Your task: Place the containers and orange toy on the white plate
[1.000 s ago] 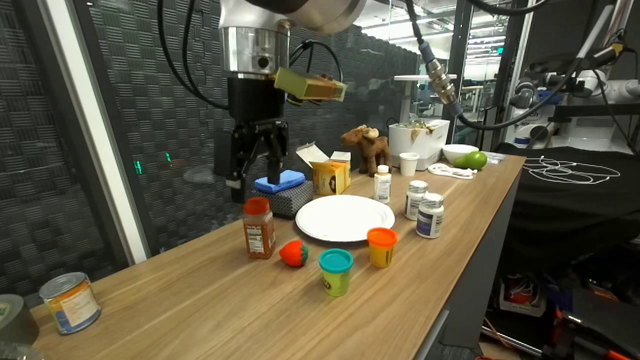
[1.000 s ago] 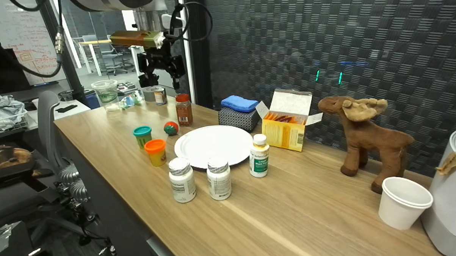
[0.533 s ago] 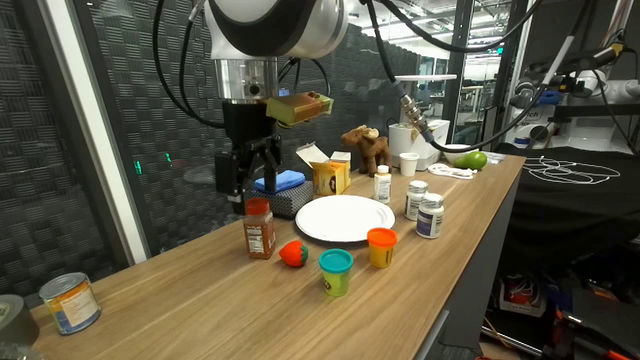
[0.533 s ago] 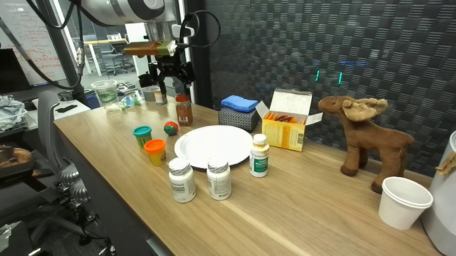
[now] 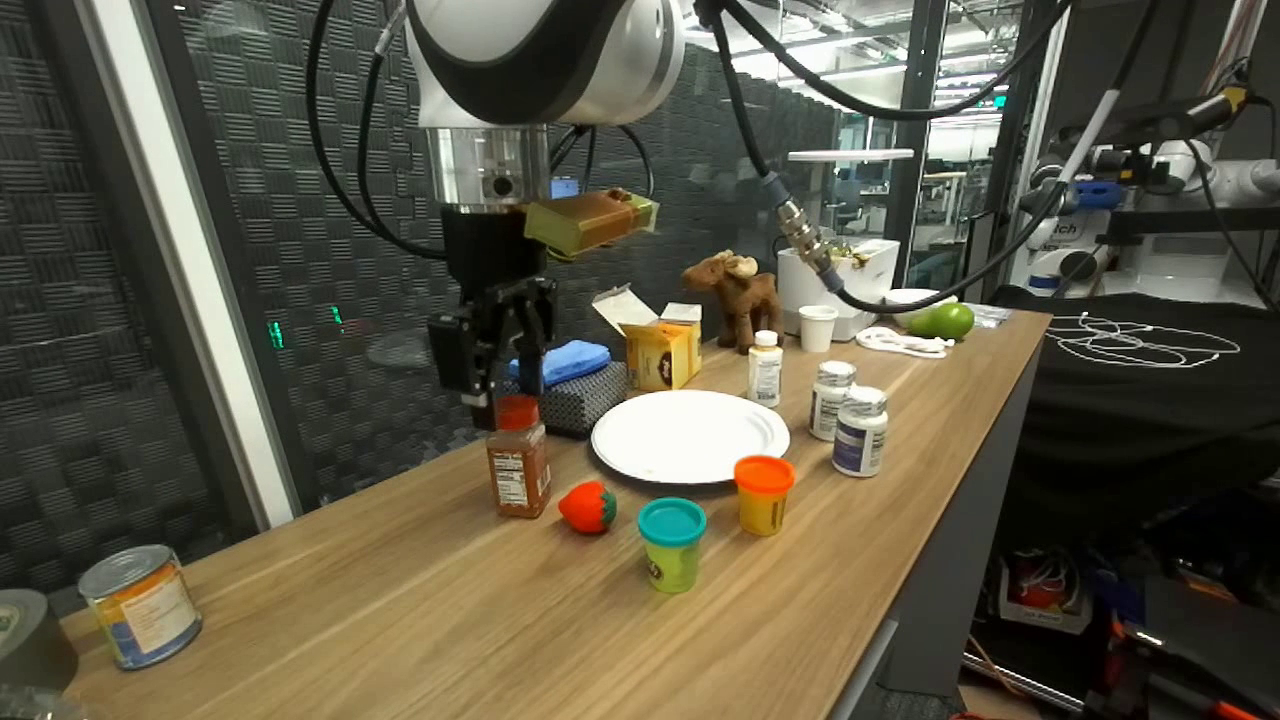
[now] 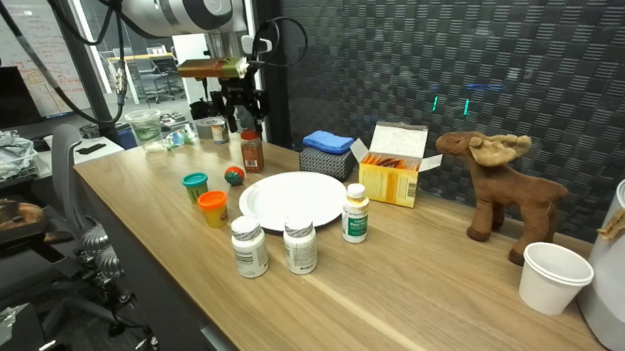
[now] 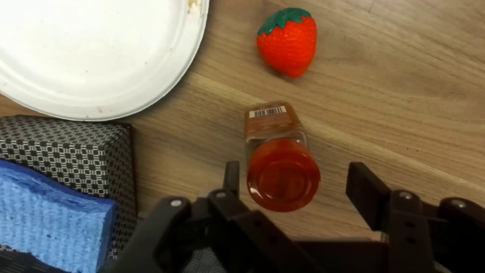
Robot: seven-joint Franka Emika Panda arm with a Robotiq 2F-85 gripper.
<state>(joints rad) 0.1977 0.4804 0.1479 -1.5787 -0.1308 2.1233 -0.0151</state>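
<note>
Hanging over the spice jar (image 5: 519, 472), the gripper (image 7: 294, 181) is standing with its fingers (image 7: 365, 197) spread, the red lid (image 7: 283, 175) sitting between them and a gap showing on each side. The jar is standing upright on the table (image 5: 400, 600). The toy strawberry (image 7: 288, 45) is lying near it, while the yellow tub (image 5: 763, 505) is standing near the white plate (image 5: 690, 437) and the green tub (image 5: 672, 555) near the strawberry.

bare wood (image 7: 197, 117) opens between spice jar (image 7: 280, 159) and white plate (image 7: 94, 53). the patterned box (image 7: 83, 159) and orange toy (image 7: 290, 43) edge that gap.
</note>
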